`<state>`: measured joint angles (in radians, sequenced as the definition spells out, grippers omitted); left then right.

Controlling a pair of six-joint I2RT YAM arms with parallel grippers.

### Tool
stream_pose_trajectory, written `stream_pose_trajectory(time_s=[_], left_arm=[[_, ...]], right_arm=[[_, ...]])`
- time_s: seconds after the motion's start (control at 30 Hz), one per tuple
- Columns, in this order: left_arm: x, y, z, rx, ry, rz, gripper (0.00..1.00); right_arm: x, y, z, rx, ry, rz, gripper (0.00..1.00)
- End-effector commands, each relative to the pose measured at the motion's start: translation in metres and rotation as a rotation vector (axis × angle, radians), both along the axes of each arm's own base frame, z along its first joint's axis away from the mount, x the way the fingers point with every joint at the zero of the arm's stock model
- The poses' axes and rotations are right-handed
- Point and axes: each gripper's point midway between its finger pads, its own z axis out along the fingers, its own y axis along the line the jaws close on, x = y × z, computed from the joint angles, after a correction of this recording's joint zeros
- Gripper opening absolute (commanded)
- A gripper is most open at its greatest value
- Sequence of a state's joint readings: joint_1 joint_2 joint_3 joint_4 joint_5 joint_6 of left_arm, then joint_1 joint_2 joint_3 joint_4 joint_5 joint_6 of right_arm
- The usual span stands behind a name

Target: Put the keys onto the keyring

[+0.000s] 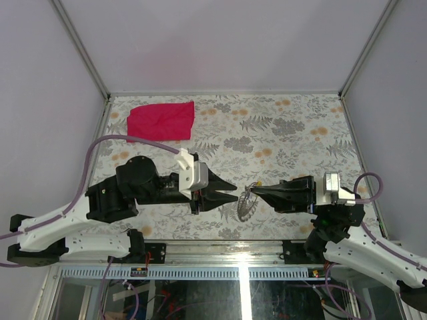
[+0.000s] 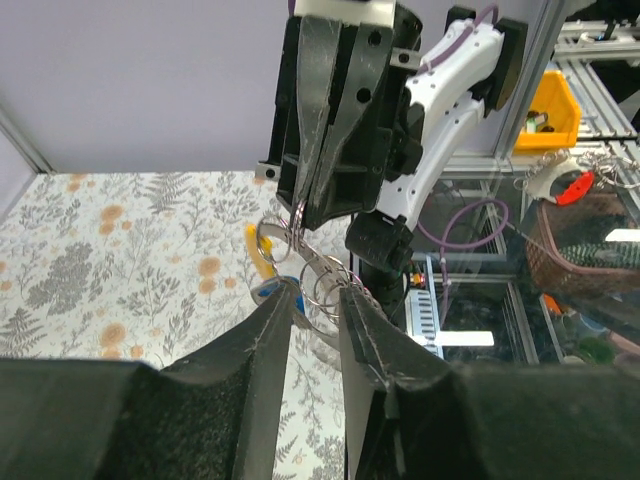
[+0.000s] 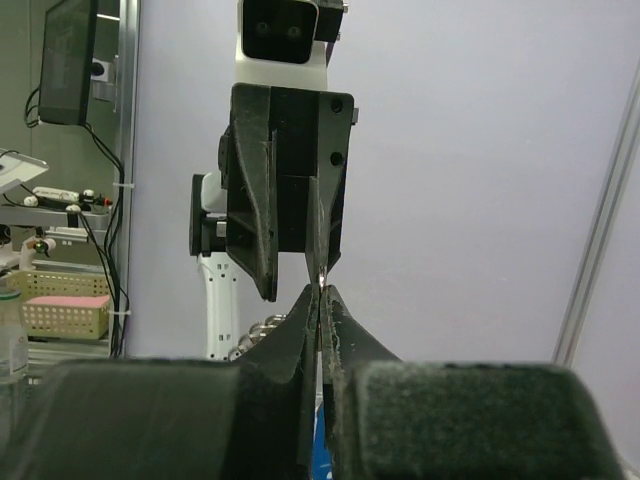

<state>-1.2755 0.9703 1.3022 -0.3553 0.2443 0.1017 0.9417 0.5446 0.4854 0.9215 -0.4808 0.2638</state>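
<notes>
Keyring (image 1: 247, 205): hangs over the table (image 1: 300, 133) near its front edge, between the two gripper tips. Right gripper (image 1: 257, 190): fingers pressed together on the keyring's wire. Left gripper (image 1: 235, 193): jaws narrowly apart, ring coils just beyond the tips; not pinched. Keys (image 2: 258, 250): yellow and blue heads just beside the coils. Cloth (image 1: 161, 121): red, far left, flat.
</notes>
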Motion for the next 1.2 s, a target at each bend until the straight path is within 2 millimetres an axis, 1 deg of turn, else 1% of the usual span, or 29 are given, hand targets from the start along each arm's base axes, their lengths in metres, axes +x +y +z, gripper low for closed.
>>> stream_pose_trajectory(time_s=[0.0,0.13,0.4,0.57,0.87,1.17], left_arm=[[0.000,0.002,0.034,-0.150,-0.015,0.009,0.26],[-0.001,-0.001,0.037,-0.174,-0.013,-0.002,0.26],[-0.003,-0.009,0.036,-0.173,-0.007,-0.026,0.25],[-0.004,-0.013,0.033,-0.164,-0.005,-0.035,0.23],[-0.007,-0.019,0.027,-0.135,0.003,-0.064,0.14],[-0.009,-0.019,0.033,-0.144,0.002,-0.075,0.05]], right_arm=[[-0.009,-0.012,0.026,0.103,-0.047,0.015,0.00],[-0.011,-0.011,0.026,0.104,-0.051,0.025,0.00],[-0.019,-0.009,0.025,0.091,-0.076,0.065,0.00],[-0.023,-0.010,0.027,0.097,-0.090,0.085,0.00],[-0.026,-0.009,0.027,0.095,-0.094,0.106,0.00],[-0.024,-0.006,0.022,0.077,-0.084,0.104,0.00]])
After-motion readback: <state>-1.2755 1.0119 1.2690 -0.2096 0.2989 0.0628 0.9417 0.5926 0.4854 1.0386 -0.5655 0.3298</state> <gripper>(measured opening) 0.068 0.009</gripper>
